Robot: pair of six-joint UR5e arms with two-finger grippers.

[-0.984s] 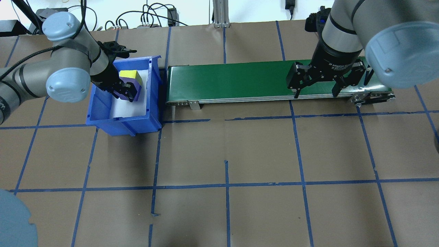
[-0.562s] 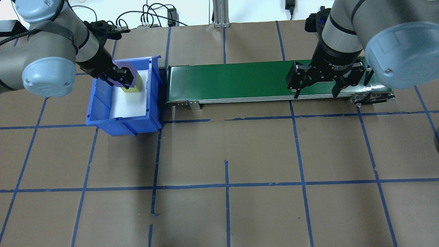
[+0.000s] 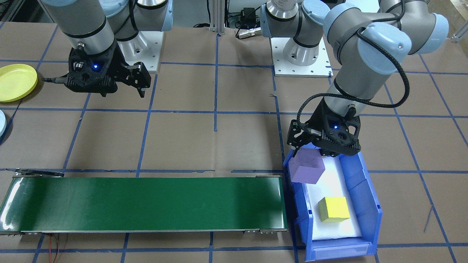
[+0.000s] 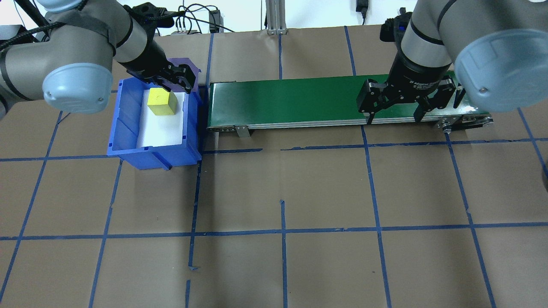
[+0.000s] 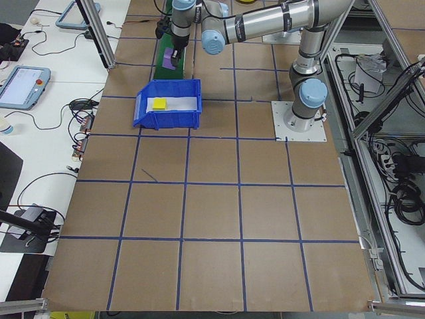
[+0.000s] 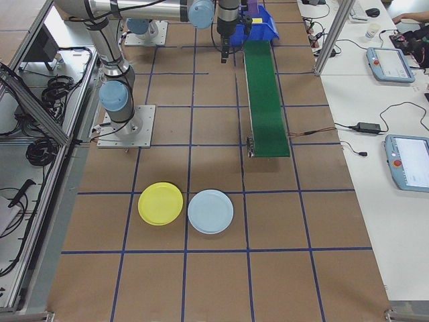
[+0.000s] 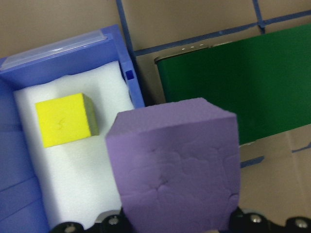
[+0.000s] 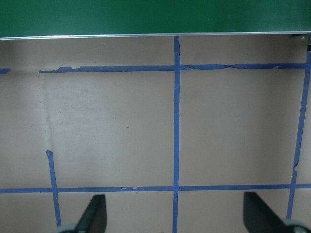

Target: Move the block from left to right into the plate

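Front view: our left gripper (image 3: 310, 155) clamps the purple block (image 3: 308, 167) above the bin's (image 3: 369, 204) 11 o'clock corner; the yellow block (image 3: 333, 209) lies inside. The plate (image 3: 16, 82) sits at 9 o'clock.

Overhead: our right gripper (image 4: 394, 112) hangs with fingers apart by the belt's (image 4: 291, 100) 3 o'clock end.

Left wrist: the purple block fills the foreground, raised over bin and belt.

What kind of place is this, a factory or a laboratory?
Probably a robotics laboratory, not a factory: the brown paper-covered table is marked in squares with blue tape, a short green conveyor belt sits on it, and handheld control tablets and loose cables lie on white side benches.
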